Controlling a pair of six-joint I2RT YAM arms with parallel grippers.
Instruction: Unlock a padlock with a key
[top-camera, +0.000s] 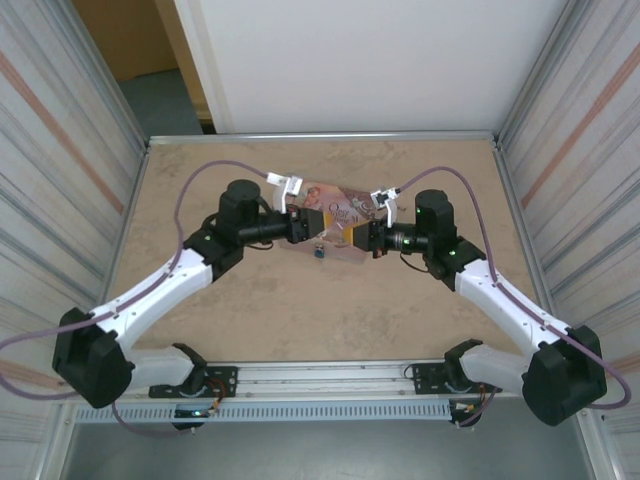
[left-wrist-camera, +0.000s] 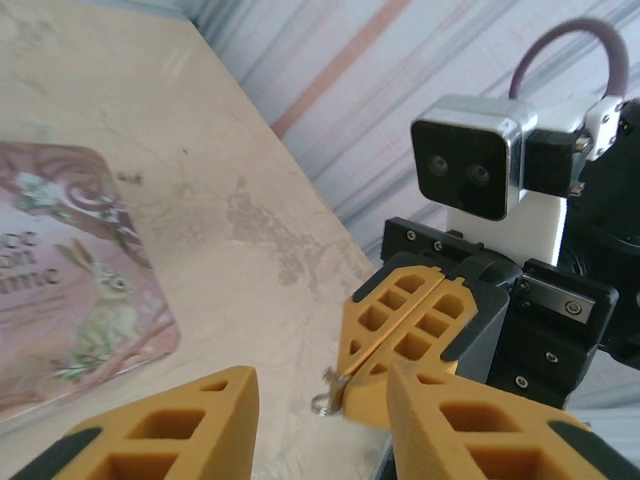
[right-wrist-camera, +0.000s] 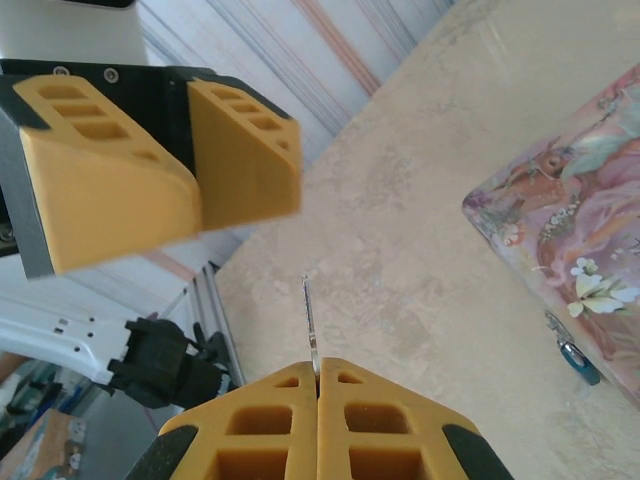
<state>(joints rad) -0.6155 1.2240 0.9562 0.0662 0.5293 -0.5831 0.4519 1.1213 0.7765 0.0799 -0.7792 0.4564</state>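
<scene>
1. The right gripper had its jaws pressed together on the key. The key's looped head stuck out past the fingertips.
2. The left gripper faced it tip to tip, with its jaws spread and nothing between them. The key pointed toward that gripper without touching it.
3. The padlock lay on the table, right against the edge of the pink tin and apart from both grippers.
4. In the top view, both arms met over the tin at mid-table.
</scene>
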